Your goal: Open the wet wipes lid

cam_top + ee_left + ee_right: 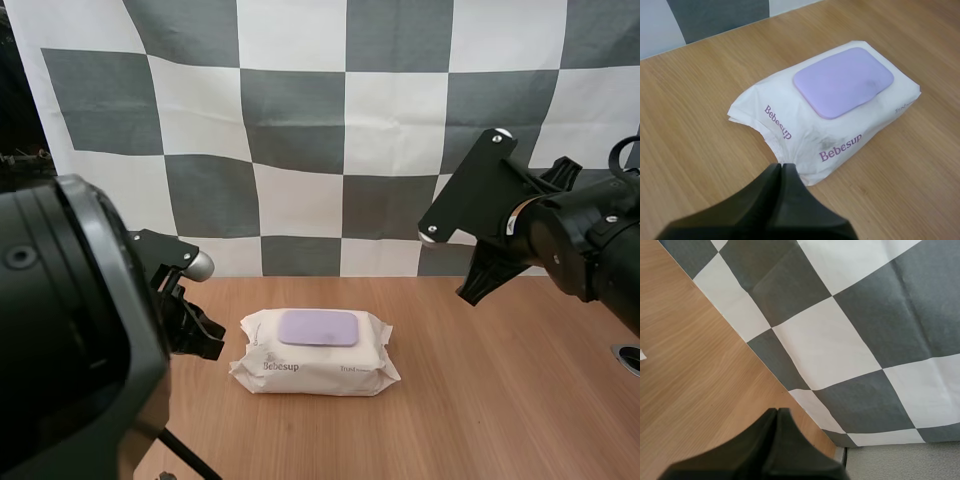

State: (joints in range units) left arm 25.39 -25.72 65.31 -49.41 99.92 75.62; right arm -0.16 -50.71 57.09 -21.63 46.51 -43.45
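Wooden table | wipes pack flat (lid closed) | left hand just beside

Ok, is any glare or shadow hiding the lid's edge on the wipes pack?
High view: light is even, no glare on the lid; the wipes pack throws only a thin soft shadow on the table. Left wrist view: lid matte with a faint grey patch, its edge plain all round.

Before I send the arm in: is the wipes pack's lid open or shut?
Shut. The purple lid lies flat on the wet wipes pack, no edge raised.
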